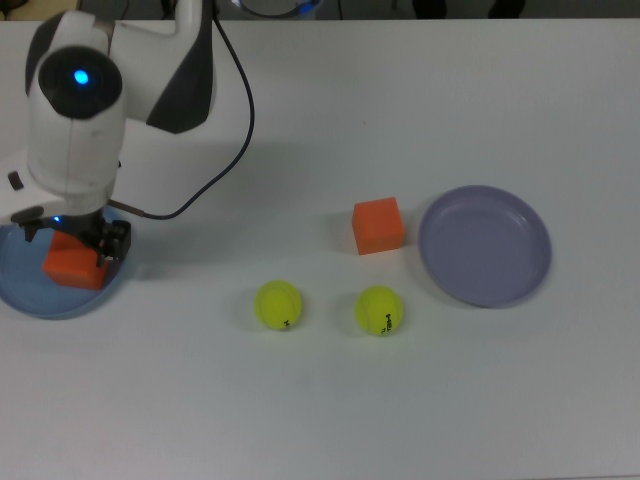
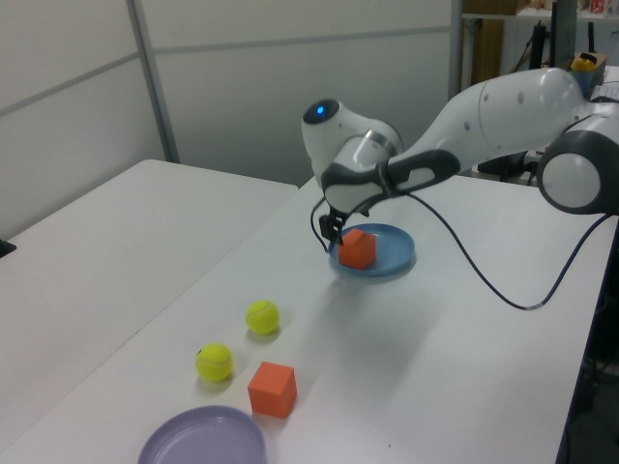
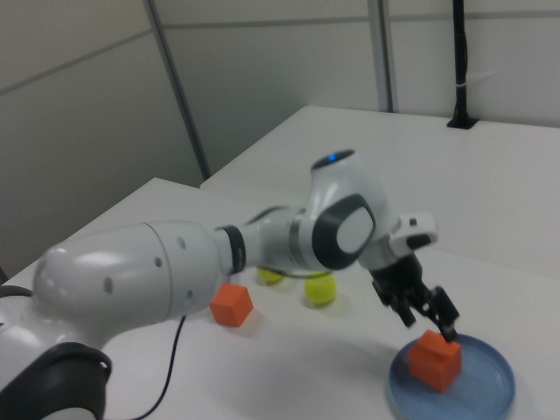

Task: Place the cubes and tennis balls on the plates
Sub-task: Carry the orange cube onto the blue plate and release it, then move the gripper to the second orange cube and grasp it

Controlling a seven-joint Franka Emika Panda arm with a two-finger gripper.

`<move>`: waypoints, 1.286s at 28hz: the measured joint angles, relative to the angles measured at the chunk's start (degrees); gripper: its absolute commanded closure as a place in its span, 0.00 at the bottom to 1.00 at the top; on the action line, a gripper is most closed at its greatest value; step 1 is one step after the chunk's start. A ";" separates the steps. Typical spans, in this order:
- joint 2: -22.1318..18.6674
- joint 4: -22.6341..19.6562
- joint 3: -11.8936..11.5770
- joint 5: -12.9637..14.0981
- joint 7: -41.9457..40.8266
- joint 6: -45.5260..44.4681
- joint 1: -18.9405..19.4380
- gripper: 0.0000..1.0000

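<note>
One orange cube (image 1: pixel 70 266) (image 2: pixel 358 248) (image 3: pixel 436 360) lies tilted inside the light blue plate (image 1: pixel 30 305) (image 2: pixel 397 261) (image 3: pixel 490 387) at the top view's left. My gripper (image 1: pixel 70 240) (image 2: pixel 337 230) (image 3: pixel 427 322) hovers just above that cube, open, its fingers spread to either side and off the cube. The other cube (image 1: pixel 378 226) (image 2: pixel 273 389) (image 3: pixel 232 304) rests on the table beside the lavender plate (image 1: pixel 485 245) (image 2: pixel 203 440), which holds nothing. Two tennis balls (image 1: pixel 278 305) (image 1: pixel 380 310) (image 2: pixel 262 316) (image 2: pixel 215 362) sit on the table in front of it.
The white arm (image 1: pixel 120 70) and its black cable (image 1: pixel 235 130) reach over the top view's upper left of the white table (image 1: pixel 450 400). Walls stand behind the table in the side views.
</note>
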 measured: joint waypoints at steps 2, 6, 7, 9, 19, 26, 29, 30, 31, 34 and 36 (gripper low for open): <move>-1.75 0.24 0.23 2.77 -0.57 0.00 0.29 0.00; -4.75 0.25 0.88 6.51 -1.66 -2.05 2.26 0.00; -5.36 0.23 1.19 6.96 -1.70 -3.17 3.18 0.00; -6.35 0.16 1.96 7.48 -1.69 -5.92 5.89 0.00; -6.61 -0.80 2.62 7.60 -0.11 -14.91 19.97 0.00; -6.48 -1.65 2.70 7.61 1.03 -19.50 26.58 0.00; -6.22 -2.49 2.71 7.60 2.33 -19.93 29.02 0.00; -6.01 -2.94 2.71 7.60 2.71 -19.97 30.10 0.00; -5.82 -3.26 2.71 7.60 3.05 -19.98 30.79 0.00; -4.88 -3.79 2.70 7.58 3.84 -19.98 32.68 0.00; -4.01 -3.84 2.69 7.53 4.41 -19.98 33.77 0.00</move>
